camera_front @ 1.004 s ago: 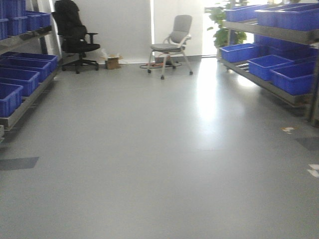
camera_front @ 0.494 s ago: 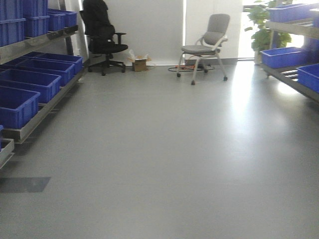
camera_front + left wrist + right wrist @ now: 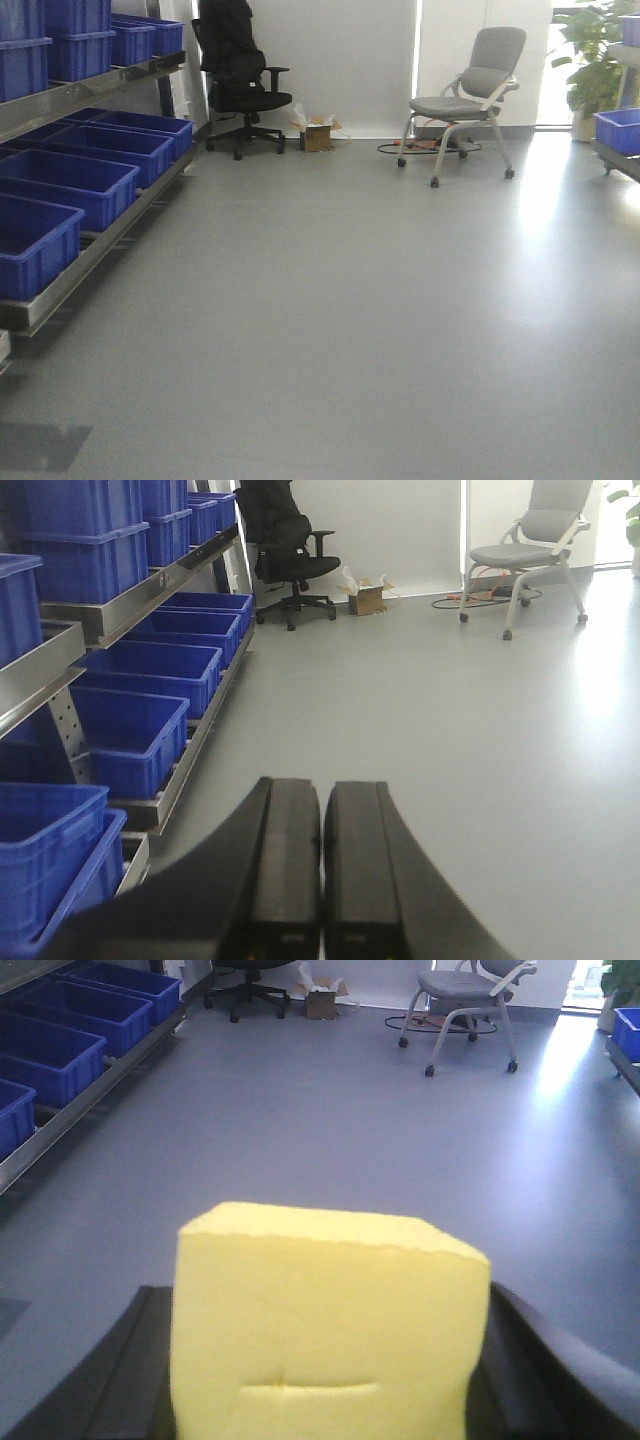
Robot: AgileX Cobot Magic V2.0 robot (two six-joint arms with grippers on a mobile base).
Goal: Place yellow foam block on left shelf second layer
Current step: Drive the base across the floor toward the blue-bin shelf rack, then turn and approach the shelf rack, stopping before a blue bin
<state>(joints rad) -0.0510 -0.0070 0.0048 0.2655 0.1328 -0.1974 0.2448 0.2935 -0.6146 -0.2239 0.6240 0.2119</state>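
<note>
Finding: the yellow foam block [image 3: 325, 1330] sits clamped in the right gripper [image 3: 330, 1400], apparently by its hidden side faces, and its creased front suggests light, soft, squashable foam best held gently by opposite flat sides, while the left gripper [image 3: 322, 860] is pressed closed and empty.

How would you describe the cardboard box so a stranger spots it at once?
Look to the far white wall. At its foot, between the black office chair and the grey chair, sits the cardboard box. It alone is brown, low and open-topped.

The left claw [image 3: 322, 788] has two matte black fingers [image 3: 288, 865] with curved outer edges.
</note>
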